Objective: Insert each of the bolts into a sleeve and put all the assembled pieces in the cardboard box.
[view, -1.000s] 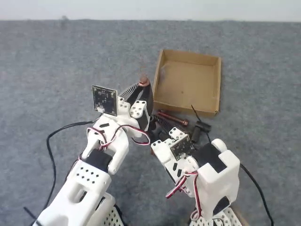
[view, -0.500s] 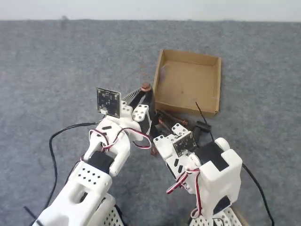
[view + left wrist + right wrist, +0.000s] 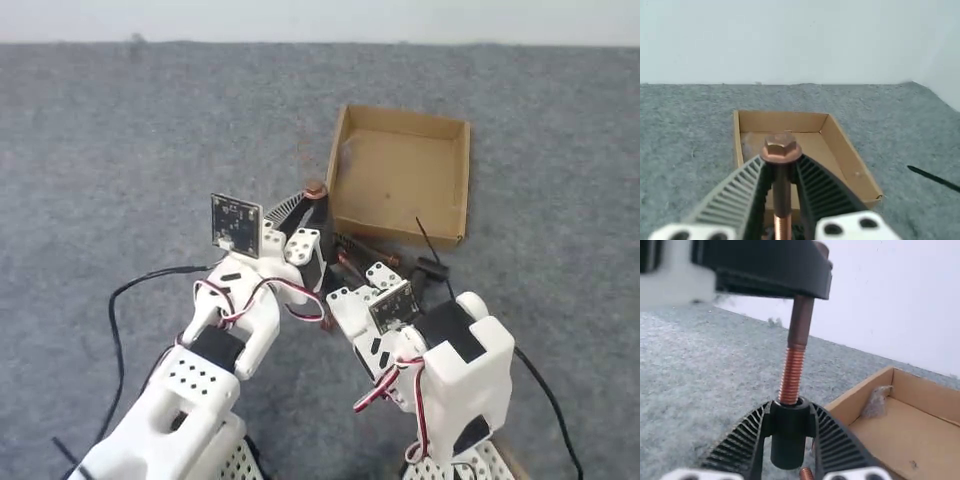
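Grey carpet (image 3: 120,150), cardboard box (image 3: 400,228), bolt (image 3: 791,375) standing in sleeve (image 3: 788,437)

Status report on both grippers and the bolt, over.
Left gripper shut on copper-coloured hex-head bolt. Right gripper shut on black cylindrical sleeve, bolt's threaded tip at its mouth. Nothing seen blocking; open cardboard box just beyond.

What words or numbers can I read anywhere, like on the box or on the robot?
None can be read.
No print shows on the cardboard box, the bolt or the sleeve.
The two small circuit boards carry tiny marks, too small to read.
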Controlling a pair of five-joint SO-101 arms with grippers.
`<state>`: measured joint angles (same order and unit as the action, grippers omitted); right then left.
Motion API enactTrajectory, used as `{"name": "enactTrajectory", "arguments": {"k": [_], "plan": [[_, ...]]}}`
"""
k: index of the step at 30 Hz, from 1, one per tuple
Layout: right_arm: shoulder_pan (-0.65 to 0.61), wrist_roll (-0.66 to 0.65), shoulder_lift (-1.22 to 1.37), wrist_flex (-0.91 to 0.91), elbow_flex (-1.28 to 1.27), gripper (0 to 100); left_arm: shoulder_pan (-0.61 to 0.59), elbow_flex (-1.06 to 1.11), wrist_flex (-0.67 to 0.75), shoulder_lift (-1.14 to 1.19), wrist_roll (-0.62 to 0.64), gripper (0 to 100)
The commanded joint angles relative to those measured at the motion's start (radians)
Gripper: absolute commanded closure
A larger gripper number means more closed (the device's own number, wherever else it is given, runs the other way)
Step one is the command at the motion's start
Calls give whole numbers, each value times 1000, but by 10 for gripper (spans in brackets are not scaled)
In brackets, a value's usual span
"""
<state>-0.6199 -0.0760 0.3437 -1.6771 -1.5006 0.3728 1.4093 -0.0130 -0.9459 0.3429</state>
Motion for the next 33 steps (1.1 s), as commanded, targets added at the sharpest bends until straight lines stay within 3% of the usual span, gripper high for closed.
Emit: {"name": "enactTrajectory", "arguments": {"k": [1, 33], "plan": [[21, -12, -36, -24, 2, 992, 12, -1, 43, -5, 8, 989], [41, -17, -44, -33, -26, 992, 44, 64, 48, -5, 5, 989]]}}
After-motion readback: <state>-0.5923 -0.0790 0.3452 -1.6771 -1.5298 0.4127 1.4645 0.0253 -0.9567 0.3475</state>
